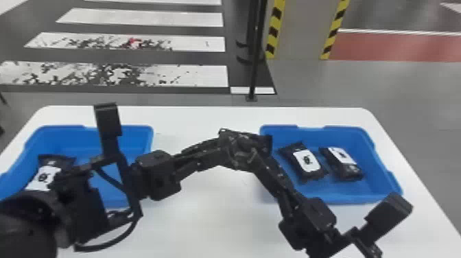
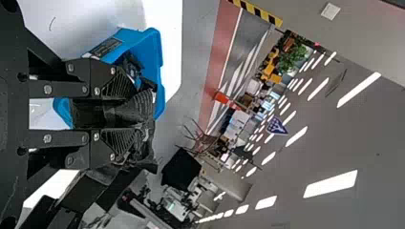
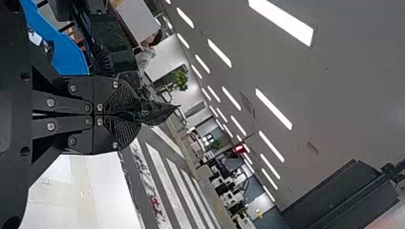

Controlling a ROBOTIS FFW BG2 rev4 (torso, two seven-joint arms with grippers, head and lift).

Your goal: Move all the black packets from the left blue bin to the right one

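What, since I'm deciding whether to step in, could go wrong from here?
The handed-over packet could slip: the right gripper seems to pinch only a bunched part of it, and a drop might land on the white table between the bins.

The left gripper is right up against the right one, so they might snag or knock while separating.

The remaining packet in the left blue bin could be overlooked.

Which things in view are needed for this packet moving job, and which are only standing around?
For the job: left gripper; right gripper; packet it holds; left blue bin; packet inside it; right blue bin; its two packets.

Only around: white table; black pole; striped pillar; plant.
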